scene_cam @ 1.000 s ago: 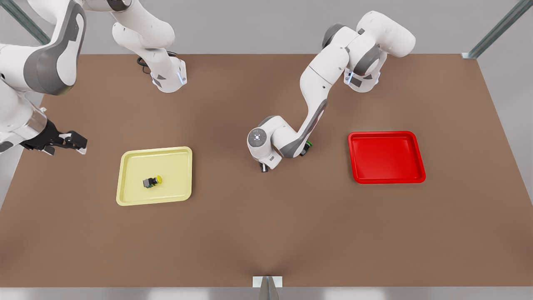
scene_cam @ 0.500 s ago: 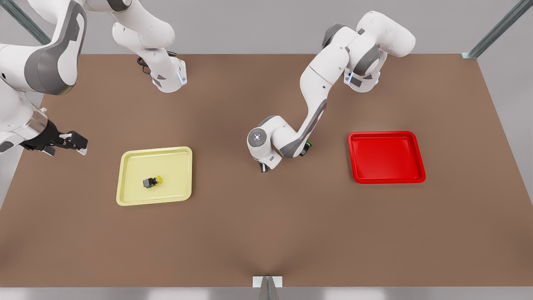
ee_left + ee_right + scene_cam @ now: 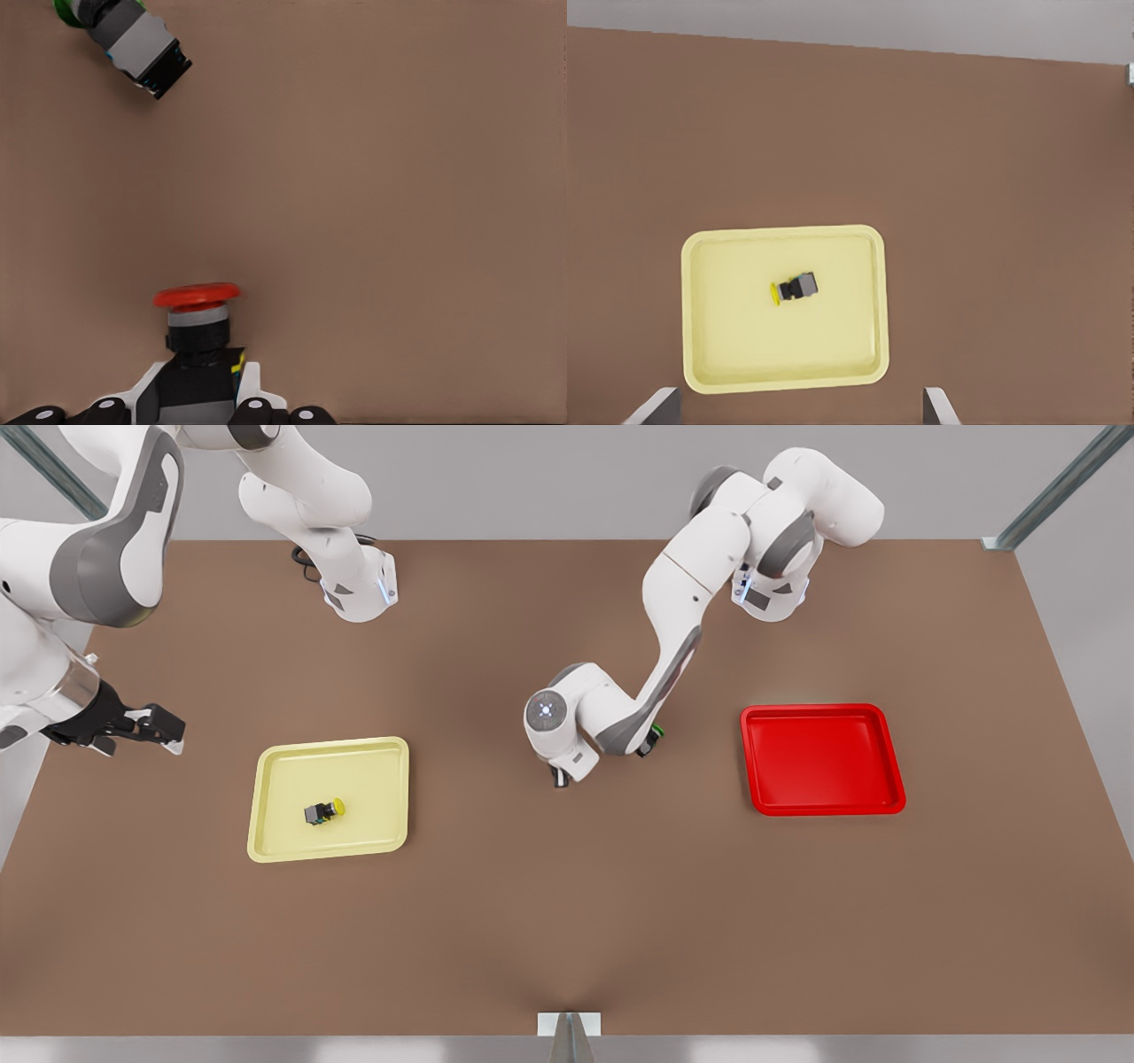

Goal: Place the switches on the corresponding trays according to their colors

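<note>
Now left gripper (image 3: pixel 197 403) grips red switch (image 3: pixel 197 332), right gripper (image 3: pixel 164 731) open

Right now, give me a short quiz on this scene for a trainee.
1. True or false: the yellow switch lies inside the yellow tray.
2. Which switch does the left gripper clamp, low over the table in the middle? A green, B red, C yellow.
3. Fill the gap: the open right gripper hovers beside the ___ tray, at the front view's left.

Key: 1 true. 2 B, the red switch. 3 yellow.
</note>
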